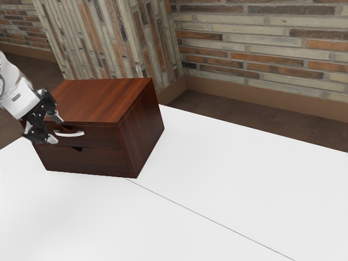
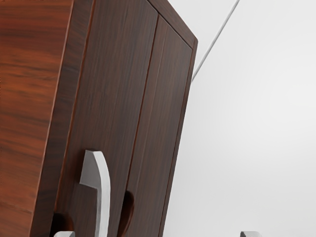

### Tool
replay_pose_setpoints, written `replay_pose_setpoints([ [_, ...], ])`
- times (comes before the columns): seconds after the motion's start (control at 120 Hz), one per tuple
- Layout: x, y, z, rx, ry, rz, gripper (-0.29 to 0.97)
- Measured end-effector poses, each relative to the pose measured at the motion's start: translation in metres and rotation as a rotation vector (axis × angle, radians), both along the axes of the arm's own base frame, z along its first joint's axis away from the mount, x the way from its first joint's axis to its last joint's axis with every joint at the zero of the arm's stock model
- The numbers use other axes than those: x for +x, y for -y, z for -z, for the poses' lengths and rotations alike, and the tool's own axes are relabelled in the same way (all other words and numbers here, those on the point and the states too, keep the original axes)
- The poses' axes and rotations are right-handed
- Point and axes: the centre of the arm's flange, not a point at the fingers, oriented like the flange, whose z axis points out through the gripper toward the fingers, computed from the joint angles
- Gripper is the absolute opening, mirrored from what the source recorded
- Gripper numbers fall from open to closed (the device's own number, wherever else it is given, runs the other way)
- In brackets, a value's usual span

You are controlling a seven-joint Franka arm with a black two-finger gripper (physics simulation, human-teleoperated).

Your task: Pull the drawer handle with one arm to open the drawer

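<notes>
Working at the cabinet point(image 1: 103, 117) sitting by the surface's point(image 1: 228, 190) far edge, twd the corner at the exterior view's left. Holding the pincer point(image 1: 51, 129) spread wide, pinching nothing, fingertips point(image 2: 63, 233) straddling the end of the handle point(image 1: 70, 132) nearest the arm. Judging the upper drawer point(image 1: 89, 136) as not yet pulled out, seeing its front flush w/ the lower drawer point(image 1: 81, 157).

Risking an off-centre grab: in the wrist view, seeing the handle point(image 2: 96, 187) lying much closer to one fingertip than to the other. Risking, on closing from here, one finger touching first and nudging the cabinet sideways instead of clamping the bar evenly.

Lining up on the handle's end rather than its middle, so risking a skewed pull: cocking the drawer in its runners & jamming it, or slipping off the tip altogether.

Possibly not reaching deep enough behind the bar either; hard to tell from these angles.

Also risking dragging the whole cabinet twd the surface's near edge if the drawer is sticking, w/ nothing bracing the box.
</notes>
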Motion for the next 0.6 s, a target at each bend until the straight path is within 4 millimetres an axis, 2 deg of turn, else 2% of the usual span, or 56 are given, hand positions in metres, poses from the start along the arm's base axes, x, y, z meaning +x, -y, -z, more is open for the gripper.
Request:
replay_pose_setpoints([
  [0.142, 0.01, -0.015, 0.019, 0.008, 0.017, 0.087, 0.32],
  [0.417, 0.017, -0.026, 0.027, 0.069, 0.037, 0.219, 0.26],
  [0.6, 0.022, -0.035, 0.043, 0.081, 0.018, 0.279, 0.25],
])
